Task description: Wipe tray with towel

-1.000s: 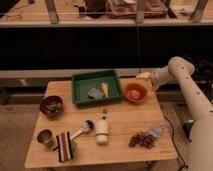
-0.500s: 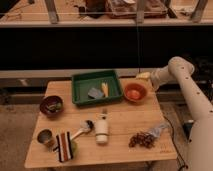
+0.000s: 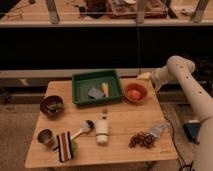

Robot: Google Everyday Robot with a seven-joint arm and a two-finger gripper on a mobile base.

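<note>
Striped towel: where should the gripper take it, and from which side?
Probably pinch the striped towel by its far edge, from above: it seems to lie flat, with a metal cup close beside it. The gripper hangs far right, beside the orange bowl.

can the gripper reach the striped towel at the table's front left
Probably yes: the gripper hovers at the far right edge of the wooden table, and nothing covers the striped cloth towel.

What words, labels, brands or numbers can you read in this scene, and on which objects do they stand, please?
None can be read.
The white bottle shows no lettering I can make out.
The green tray, orange bowl and striped cloth bear none.
The gripper, by the table's far right corner, shows no marking.
</note>
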